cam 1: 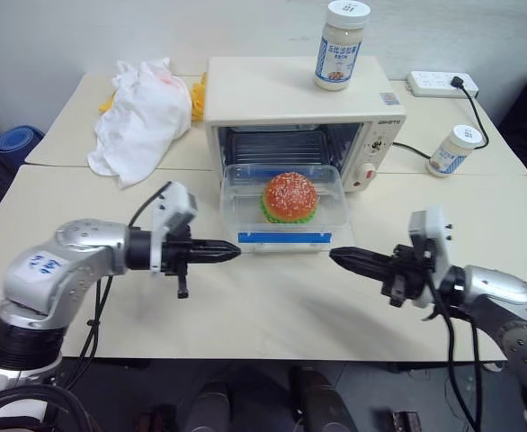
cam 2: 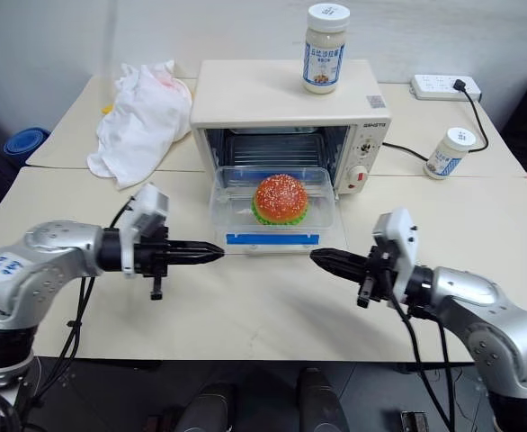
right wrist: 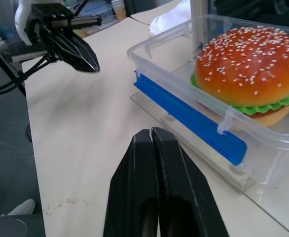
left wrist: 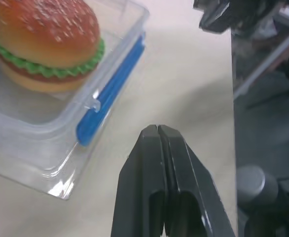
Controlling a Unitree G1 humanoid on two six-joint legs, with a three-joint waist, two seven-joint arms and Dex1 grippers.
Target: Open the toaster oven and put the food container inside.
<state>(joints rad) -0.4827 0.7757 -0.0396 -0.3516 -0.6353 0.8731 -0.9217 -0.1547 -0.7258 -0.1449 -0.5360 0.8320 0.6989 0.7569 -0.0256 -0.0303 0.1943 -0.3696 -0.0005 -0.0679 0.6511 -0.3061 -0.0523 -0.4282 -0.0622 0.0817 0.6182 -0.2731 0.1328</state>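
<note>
The cream-white toaster oven (cam 1: 299, 94) stands at the back of the table with its door down and the wire rack showing. In front of its mouth, on the lowered glass door, rests the clear food container (cam 1: 284, 238) with a blue clip strip. Inside it is a toy burger (cam 1: 290, 196). My left gripper (cam 1: 232, 253) is shut and empty. It points level at the container's front left corner, a little short of it. From the other side my right gripper (cam 1: 337, 256), also shut and empty, points at the front right corner. The wrist views show the same shut fingertips (left wrist: 157, 129) (right wrist: 151, 132) beside the blue strip.
A white-lidded jar (cam 1: 342, 45) stands on top of the oven, and another jar (cam 1: 451, 150) is on the table to its right. Behind that jar lies a power strip (cam 1: 442, 84) with a black cable. A crumpled white cloth (cam 1: 142, 112) lies left of the oven.
</note>
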